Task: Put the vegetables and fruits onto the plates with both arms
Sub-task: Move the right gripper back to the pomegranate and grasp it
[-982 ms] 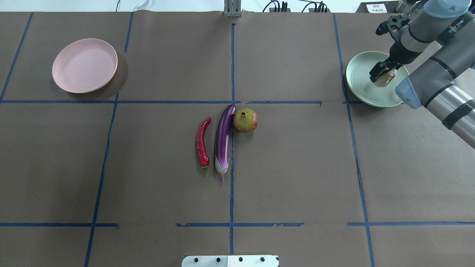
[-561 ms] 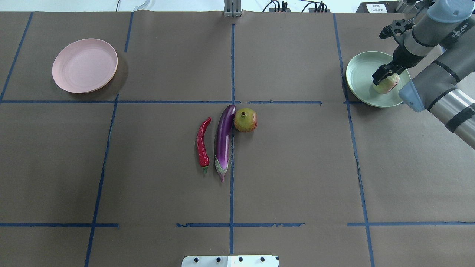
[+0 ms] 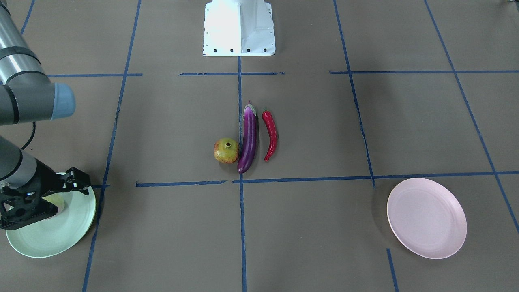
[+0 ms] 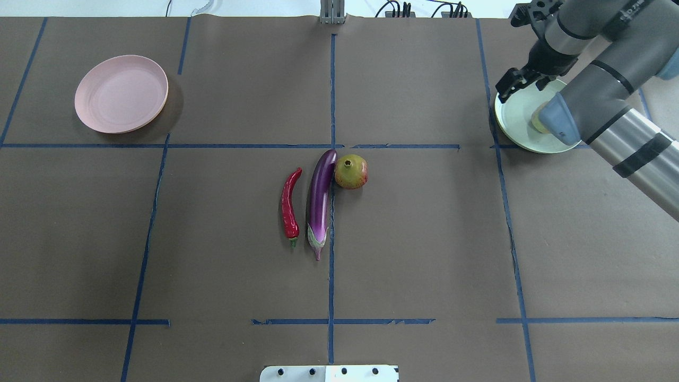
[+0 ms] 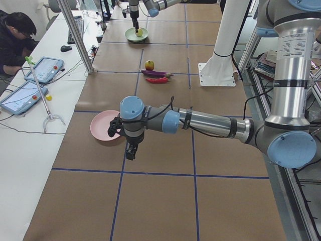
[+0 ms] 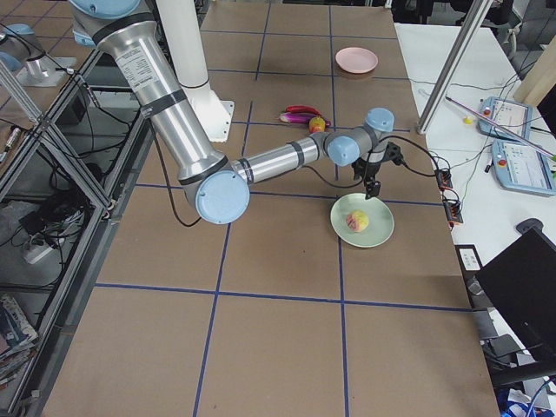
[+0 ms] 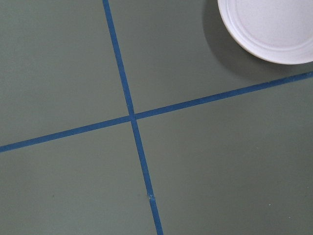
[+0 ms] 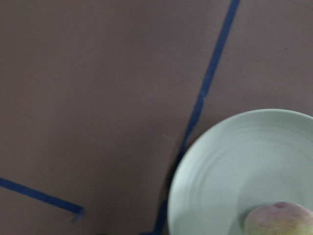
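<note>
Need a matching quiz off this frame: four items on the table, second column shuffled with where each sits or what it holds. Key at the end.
Items
1. pink plate
2. green plate
3. eggplant
4. chili

States
a. middle of the row, next to the yellow-red fruit
b. holds a pale round fruit
c. holds nothing
d. end of the row, on the pink plate's side

Pairs: 1-c, 2-b, 3-a, 4-d

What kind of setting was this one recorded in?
Most likely a robotics lab's data-collection station: a table covered in brown paper and gridded with blue tape, a left arm and right arm working over it, and an operator seated at a side bench with control tablets.
</note>
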Motion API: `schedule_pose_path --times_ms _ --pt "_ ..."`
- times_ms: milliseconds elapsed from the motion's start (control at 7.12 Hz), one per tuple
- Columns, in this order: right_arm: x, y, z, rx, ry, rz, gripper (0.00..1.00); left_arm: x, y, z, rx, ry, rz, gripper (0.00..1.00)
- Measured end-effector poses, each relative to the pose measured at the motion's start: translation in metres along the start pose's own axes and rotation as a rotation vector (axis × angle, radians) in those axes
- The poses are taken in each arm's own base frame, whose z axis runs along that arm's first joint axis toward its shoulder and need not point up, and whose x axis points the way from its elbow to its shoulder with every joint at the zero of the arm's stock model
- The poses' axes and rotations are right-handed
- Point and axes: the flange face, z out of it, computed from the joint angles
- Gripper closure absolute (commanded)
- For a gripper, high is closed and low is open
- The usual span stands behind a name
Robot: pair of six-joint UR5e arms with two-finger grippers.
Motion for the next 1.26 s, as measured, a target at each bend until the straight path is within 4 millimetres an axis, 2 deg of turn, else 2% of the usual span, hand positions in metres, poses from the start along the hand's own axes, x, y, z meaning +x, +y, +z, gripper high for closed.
schedule_pose_path --times_ms 140,421,561,702,842,982,1123,1263 --pt "-0.071 -0.003 -0.015 0.002 -0.027 0.063 0.00 0.000 0.000 0.000 0.001 0.000 0.001 0.00" --pt "-0.223 0.005 -0.011 0.022 -0.049 0.173 0.00 0.000 0.000 0.000 0.001 0.001 0.001 0.00" --pt "-0.291 0.019 -0.003 0.039 -0.049 0.207 0.00 0.000 0.000 0.000 0.001 0.001 0.001 0.00" --pt "-0.338 0.035 0.008 0.056 -0.040 0.223 0.00 0.000 0.000 0.000 0.001 0.001 0.001 0.00" --pt "-0.369 0.044 0.019 0.069 -0.024 0.233 0.00 0.000 0.000 0.000 0.001 0.001 0.001 0.00" --pt "-0.390 0.046 0.029 0.076 -0.005 0.242 0.00 0.000 0.000 0.000 0.000 0.002 0.000 0.00" --pt "-0.401 0.042 0.039 0.081 0.018 0.241 0.00 0.000 0.000 0.000 0.000 0.002 0.000 0.00" --pt "-0.403 0.039 0.046 0.085 0.041 0.223 0.00 0.000 0.000 0.000 0.000 0.002 0.000 0.00"
